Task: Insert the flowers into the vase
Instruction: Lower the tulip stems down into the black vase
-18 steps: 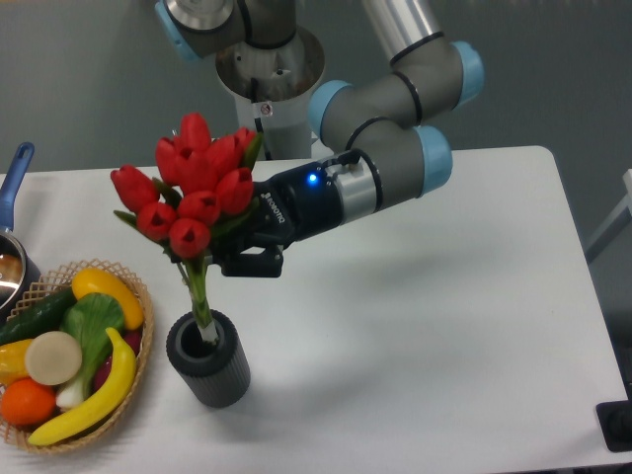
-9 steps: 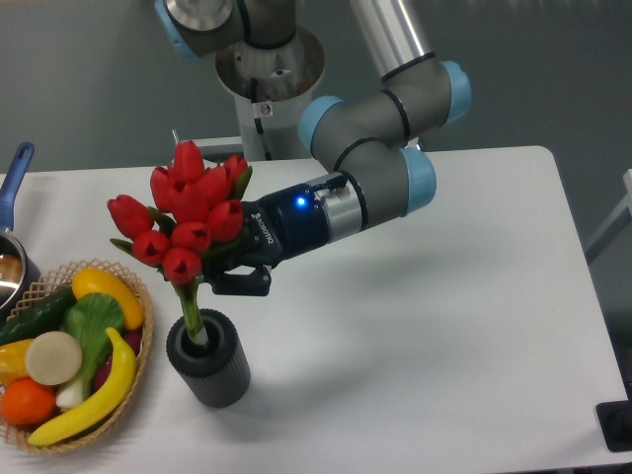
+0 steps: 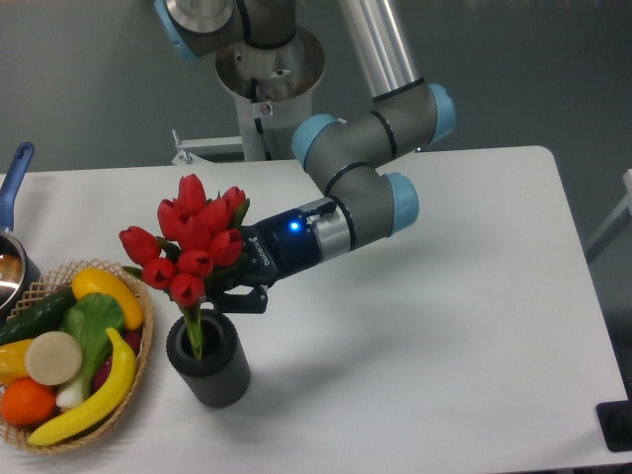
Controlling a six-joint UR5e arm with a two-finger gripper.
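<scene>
The hand (image 3: 234, 292) grips the flowers (image 3: 191, 240) just above the vase (image 3: 209, 361), stems inside its mouth.

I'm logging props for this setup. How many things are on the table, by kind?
Flowers: 1 bunch, stems in the vase, held by the gripper
Vase: 1
Basket of fruit and vegetables: 1
Pot: 1, partly out of frame
Total: 4
</scene>
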